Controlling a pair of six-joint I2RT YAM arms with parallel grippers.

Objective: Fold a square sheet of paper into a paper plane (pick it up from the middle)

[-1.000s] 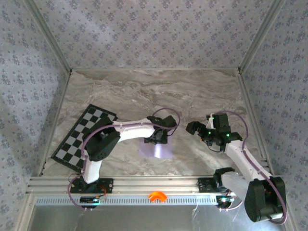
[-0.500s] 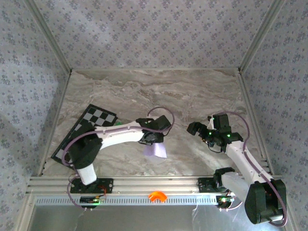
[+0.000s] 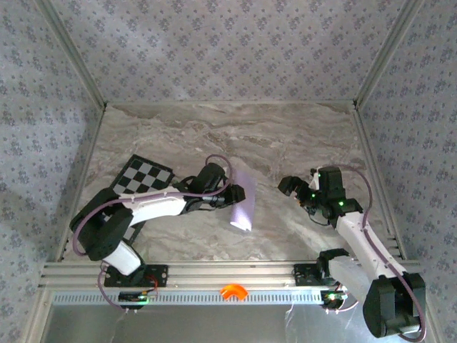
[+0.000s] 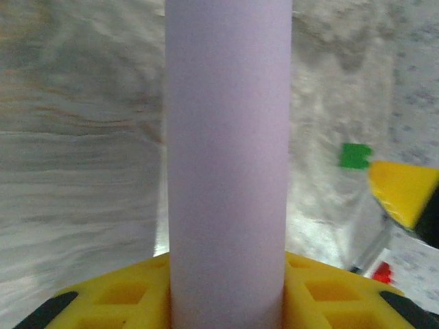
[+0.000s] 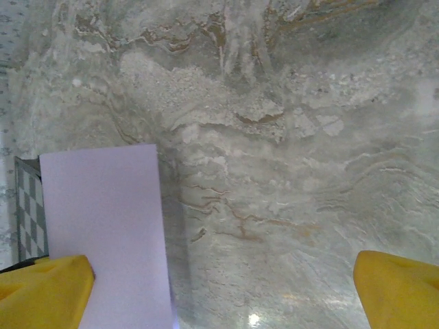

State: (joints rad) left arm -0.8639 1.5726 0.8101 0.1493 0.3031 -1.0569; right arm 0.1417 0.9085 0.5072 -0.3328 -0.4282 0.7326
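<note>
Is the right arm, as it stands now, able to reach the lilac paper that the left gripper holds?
Probably yes: the open right gripper faces the square sheet of paper, and nothing stands between them.

Marble table (image 3: pixel 285 136), checkerboard (image 3: pixel 143 174) lying near left edge

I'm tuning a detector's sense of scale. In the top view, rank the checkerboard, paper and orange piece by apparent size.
Largest: checkerboard, though the left arm covers part of it.
Then: paper.
Smallest: orange piece.
</note>
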